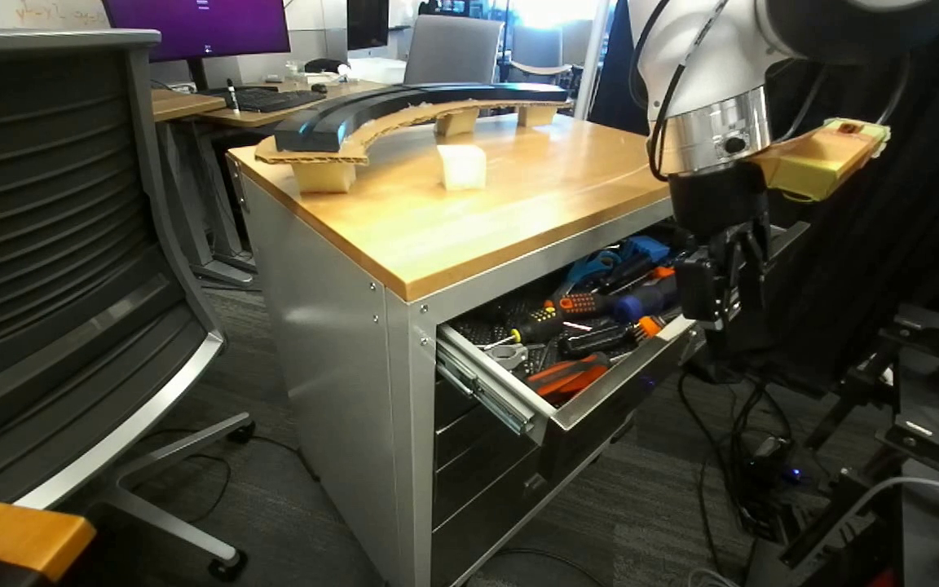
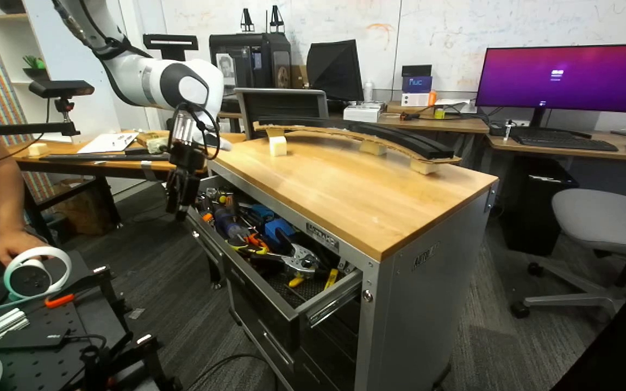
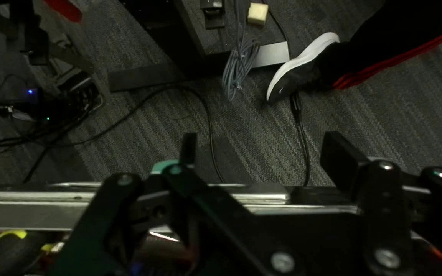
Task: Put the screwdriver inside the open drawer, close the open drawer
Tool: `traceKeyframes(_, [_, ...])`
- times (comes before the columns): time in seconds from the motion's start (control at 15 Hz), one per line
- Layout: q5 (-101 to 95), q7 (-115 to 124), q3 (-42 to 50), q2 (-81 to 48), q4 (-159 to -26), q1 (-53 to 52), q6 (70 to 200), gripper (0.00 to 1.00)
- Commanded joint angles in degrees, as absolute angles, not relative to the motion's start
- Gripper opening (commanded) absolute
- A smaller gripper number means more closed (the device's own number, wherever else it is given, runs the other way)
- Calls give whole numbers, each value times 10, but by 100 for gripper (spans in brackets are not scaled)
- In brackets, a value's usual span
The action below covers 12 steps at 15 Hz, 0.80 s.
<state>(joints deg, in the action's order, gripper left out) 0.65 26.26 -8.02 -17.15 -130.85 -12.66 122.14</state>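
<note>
The open drawer is pulled out under the wooden top; its front rim shows in both exterior views [image 1: 624, 371] [image 2: 258, 282] and in the wrist view [image 3: 25, 214]. It holds many jumbled hand tools. I cannot pick out the small screwdriver for certain among them, and none shows on the desk top. My gripper [image 1: 722, 314] points down by the front rim, toward one end of the drawer, and also shows in an exterior view [image 2: 180, 203]. In the wrist view its fingers [image 3: 259, 153] are wide apart, with only floor and rim seen between them.
A black curved piece [image 1: 421, 98] on cardboard and foam blocks rests on the wooden top [image 1: 518, 204]. An office chair [image 1: 54, 244] stands beside the cabinet. A person [image 2: 11, 228] sits by a black table [image 2: 47, 347]. A shoe [image 3: 301, 65] and cables lie on the floor.
</note>
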Motion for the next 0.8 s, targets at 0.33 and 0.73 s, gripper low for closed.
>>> traceKeyframes(0.33, [-96,333,-40,-191,-1358,-171,1454,12])
traceKeyframes(0.73, [-329,526,67,-235,-1329,-253,1575,0])
